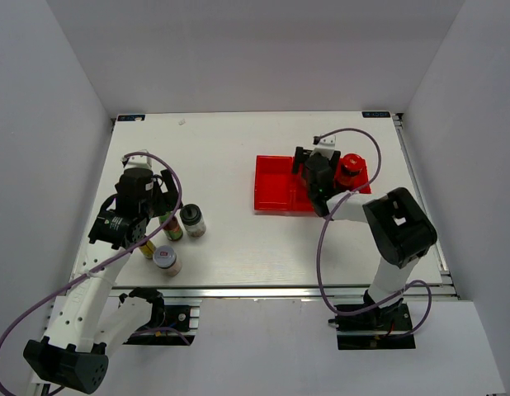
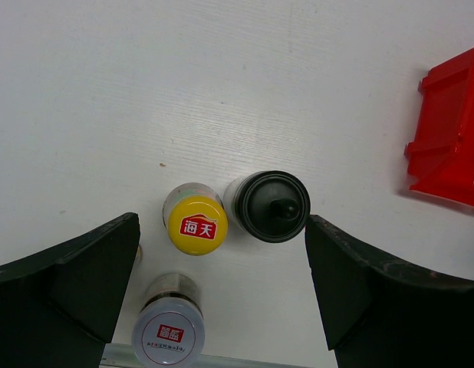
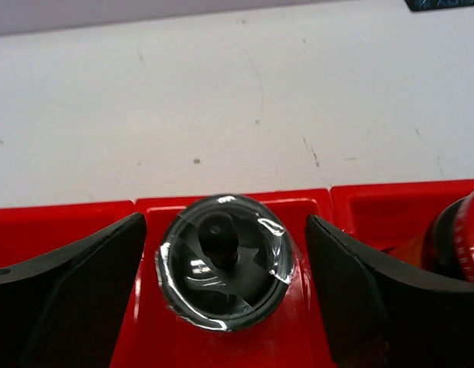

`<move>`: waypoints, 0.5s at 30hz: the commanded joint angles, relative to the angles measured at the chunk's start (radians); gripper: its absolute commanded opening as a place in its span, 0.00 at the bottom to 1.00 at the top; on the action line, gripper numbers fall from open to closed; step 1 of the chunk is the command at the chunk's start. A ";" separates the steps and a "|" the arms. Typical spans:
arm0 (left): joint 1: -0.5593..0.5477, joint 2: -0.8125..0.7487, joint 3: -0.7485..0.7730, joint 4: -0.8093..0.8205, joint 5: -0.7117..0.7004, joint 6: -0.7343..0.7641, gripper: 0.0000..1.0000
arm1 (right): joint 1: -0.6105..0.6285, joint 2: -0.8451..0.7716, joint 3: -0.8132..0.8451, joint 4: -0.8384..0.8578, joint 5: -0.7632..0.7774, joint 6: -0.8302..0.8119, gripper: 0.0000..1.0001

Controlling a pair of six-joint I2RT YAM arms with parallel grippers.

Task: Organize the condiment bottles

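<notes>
**Right jaws.** Spread, one finger on each side of a black-capped shaker [image 3: 222, 261], with a narrow gap showing on both sides.
- The shaker stands upright in the middle compartment of the red tray [image 3: 64, 218]. Its cap is round and dark with a small central knob, under glossy clear film that is wrinkled and catches the light.
- A red-lidded jar [image 1: 350, 171] stands in the compartment to the right. Its lid is ribbed, and it is cut off at the edge of the wrist view.
- The tray is glossy moulded plastic with thin upright dividers. From above, the right arm [image 1: 397, 224] hides the shaker.

**Left jaws.** Spread wide and holding nothing, above a cluster of bottles on the table [image 1: 238, 148].
- Between the fingers, seen from above:
  - A yellow-capped sauce bottle [image 2: 194, 225] has a round cap with a red-and-white label.
  - A second black-capped shaker [image 2: 271, 205], with a matt knobbed cap, is just beside it and about touching.
- A silver-lidded jar [image 2: 168, 333] stands nearer the table edge, apart from the pair. Its lid is flat with a red mark.
- Another slim bottle [image 1: 147, 248] is mostly hidden under the left arm [image 1: 115, 223].

**Table.** White, matt and faintly scuffed, with bare surface between the cluster and the tray.
</notes>
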 commanded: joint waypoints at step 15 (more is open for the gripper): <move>0.000 -0.048 -0.003 0.001 0.027 0.009 0.98 | 0.204 -0.368 0.089 -0.411 -0.199 -0.138 0.89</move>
